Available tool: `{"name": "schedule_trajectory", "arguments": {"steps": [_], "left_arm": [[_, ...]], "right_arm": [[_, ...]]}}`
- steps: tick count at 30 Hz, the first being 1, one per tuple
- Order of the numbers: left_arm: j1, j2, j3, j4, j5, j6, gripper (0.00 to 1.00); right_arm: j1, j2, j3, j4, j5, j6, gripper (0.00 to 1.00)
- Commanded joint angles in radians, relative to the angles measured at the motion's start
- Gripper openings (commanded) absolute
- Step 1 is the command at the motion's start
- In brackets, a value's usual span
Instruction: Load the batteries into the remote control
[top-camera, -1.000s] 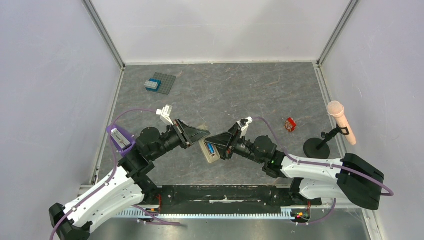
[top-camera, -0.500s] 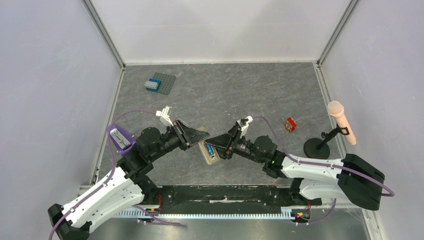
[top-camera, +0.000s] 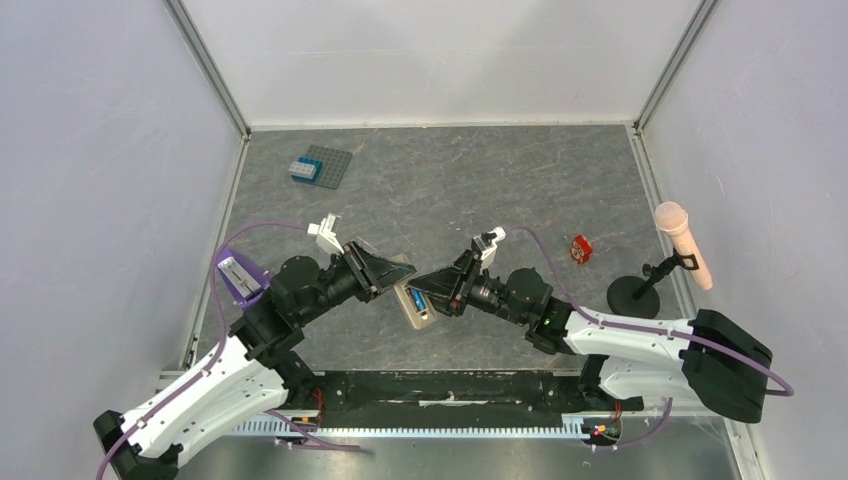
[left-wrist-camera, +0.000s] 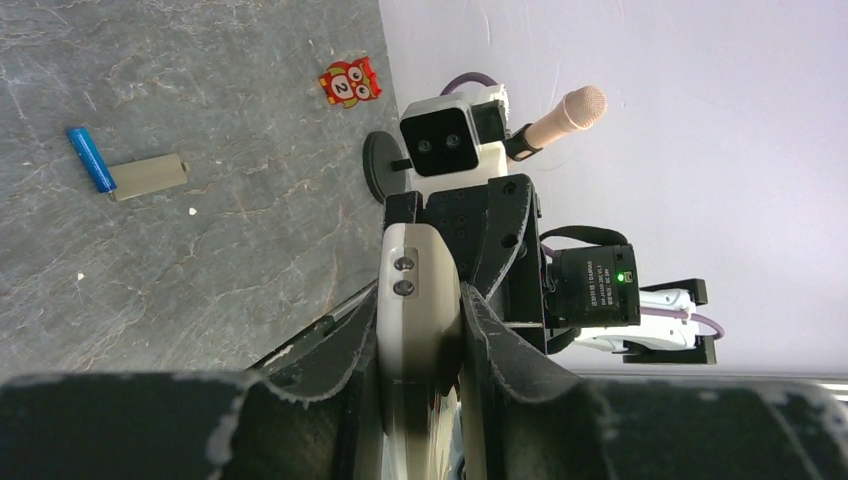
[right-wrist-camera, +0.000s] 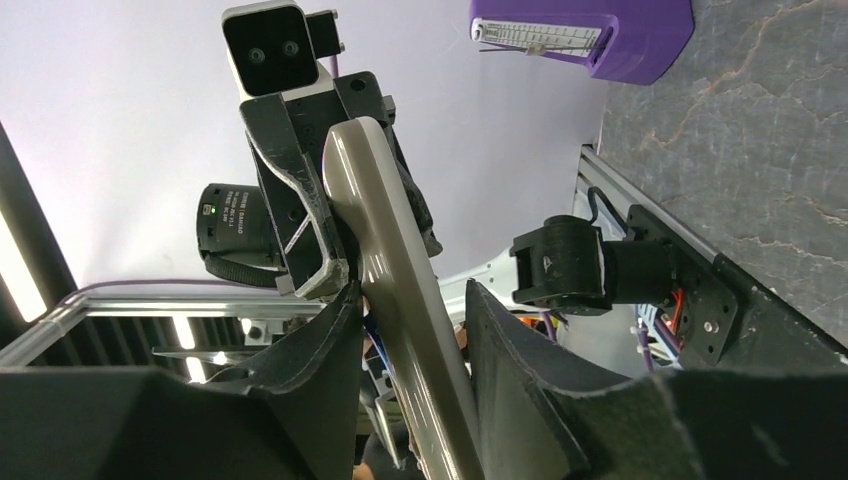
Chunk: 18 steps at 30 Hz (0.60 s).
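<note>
The remote control (top-camera: 412, 310) hangs above the table between both arms, roughly flat. My left gripper (top-camera: 403, 272) is shut on its upper end; the left wrist view shows the beige body (left-wrist-camera: 420, 262) pinched between the left gripper's (left-wrist-camera: 422, 292) jaws. My right gripper (top-camera: 422, 290) meets it from the other side, and its jaws (right-wrist-camera: 412, 292) stand closed against the remote's (right-wrist-camera: 378, 200) two faces. One blue battery (top-camera: 420, 300) lies in the remote's back recess, showing as a blue sliver (right-wrist-camera: 372, 342) under one finger. Another battery (left-wrist-camera: 92, 160) lies on the table.
A tan cover (left-wrist-camera: 148, 176) lies beside the loose battery. A red-and-white object (top-camera: 580, 249) and a microphone on a stand (top-camera: 682, 243) are at the right. A blue brick on a grey plate (top-camera: 318, 165) sits far left. A purple holder (top-camera: 240, 277) is by the left arm.
The right gripper's jaws have narrowed onto the remote. Both grippers and the remote have shifted a little to the left.
</note>
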<state>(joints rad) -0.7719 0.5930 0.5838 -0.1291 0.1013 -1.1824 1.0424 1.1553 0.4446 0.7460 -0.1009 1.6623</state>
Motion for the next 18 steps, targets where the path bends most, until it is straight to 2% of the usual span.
{"name": "schedule_trajectory", "arguments": {"steps": [1, 18], "left_arm": [[0.010, -0.048, 0.102, 0.148, -0.088, -0.045, 0.02], [0.010, -0.069, 0.099, 0.184, -0.087, -0.250, 0.02]], "right_arm": [[-0.005, 0.004, -0.029, -0.253, -0.014, -0.109, 0.23], [-0.005, 0.003, -0.018, -0.350, 0.062, -0.306, 0.25]]}}
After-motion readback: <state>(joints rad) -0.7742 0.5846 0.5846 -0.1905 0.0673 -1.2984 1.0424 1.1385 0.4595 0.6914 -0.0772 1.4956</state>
